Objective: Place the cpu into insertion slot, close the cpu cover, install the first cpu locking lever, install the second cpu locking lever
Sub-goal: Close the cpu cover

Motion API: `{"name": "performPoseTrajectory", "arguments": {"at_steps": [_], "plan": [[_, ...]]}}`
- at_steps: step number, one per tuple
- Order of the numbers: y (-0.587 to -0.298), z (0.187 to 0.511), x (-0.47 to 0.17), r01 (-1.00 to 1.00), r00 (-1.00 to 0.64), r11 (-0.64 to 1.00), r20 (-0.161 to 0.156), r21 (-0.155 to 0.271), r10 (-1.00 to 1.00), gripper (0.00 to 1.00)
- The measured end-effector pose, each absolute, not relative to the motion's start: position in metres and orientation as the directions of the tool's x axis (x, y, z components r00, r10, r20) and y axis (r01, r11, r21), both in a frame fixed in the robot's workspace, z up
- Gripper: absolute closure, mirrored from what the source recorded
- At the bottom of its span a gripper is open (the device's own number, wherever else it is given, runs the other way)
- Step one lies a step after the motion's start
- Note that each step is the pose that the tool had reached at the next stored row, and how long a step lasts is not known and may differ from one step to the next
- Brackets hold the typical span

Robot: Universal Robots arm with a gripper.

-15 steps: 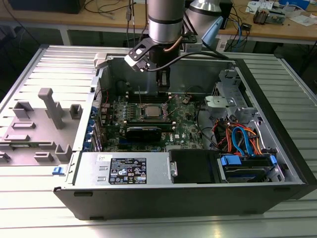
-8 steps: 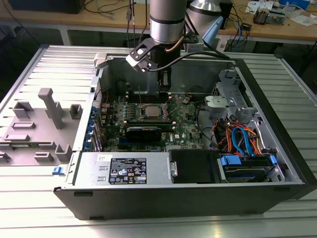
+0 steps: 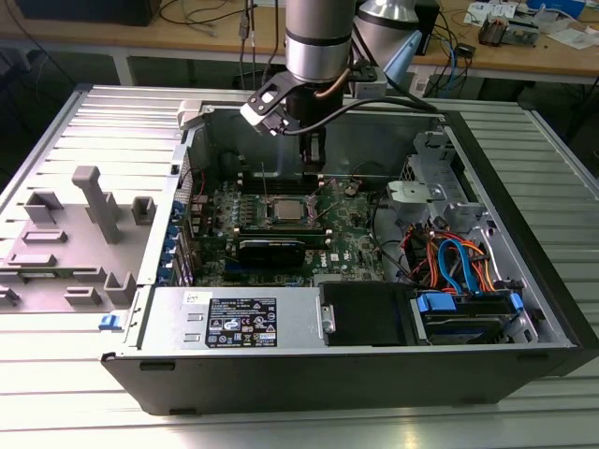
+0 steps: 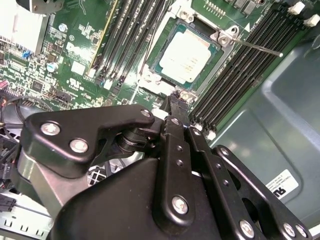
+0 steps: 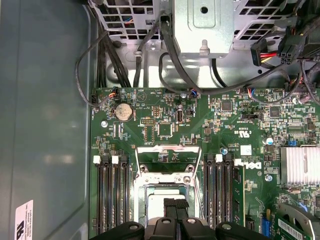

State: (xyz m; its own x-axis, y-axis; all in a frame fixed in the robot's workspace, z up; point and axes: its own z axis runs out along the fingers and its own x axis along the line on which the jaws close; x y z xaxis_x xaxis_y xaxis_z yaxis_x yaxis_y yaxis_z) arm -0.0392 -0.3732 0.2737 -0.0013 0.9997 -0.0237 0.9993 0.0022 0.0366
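Observation:
The cpu, a silvery square chip, lies in the insertion slot on the green motherboard; it also shows from outside. The cpu cover, a thin metal frame with a window, looks swung up off the slot on its hinge side. A thin locking lever sticks out free beside the slot, and another wire lever stands up. My gripper hovers just above the slot's edge with its black fingers pressed together and nothing between them; the gripper is beside the chip, and it hangs a little above the board.
Memory slots flank the slot on both sides. A black card lies in front of it. The power supply, a drive cage and coloured cables fill the open case. A grey fixture block stands at the exterior view's left.

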Motion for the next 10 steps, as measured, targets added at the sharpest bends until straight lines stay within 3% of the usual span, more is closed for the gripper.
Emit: {"name": "performPoseTrajectory", "arguments": {"at_steps": [10], "plan": [[-0.3731,0.2737,-0.0324,0.999,-0.001,0.002,-0.024,0.037,1.000,0.89]]}}
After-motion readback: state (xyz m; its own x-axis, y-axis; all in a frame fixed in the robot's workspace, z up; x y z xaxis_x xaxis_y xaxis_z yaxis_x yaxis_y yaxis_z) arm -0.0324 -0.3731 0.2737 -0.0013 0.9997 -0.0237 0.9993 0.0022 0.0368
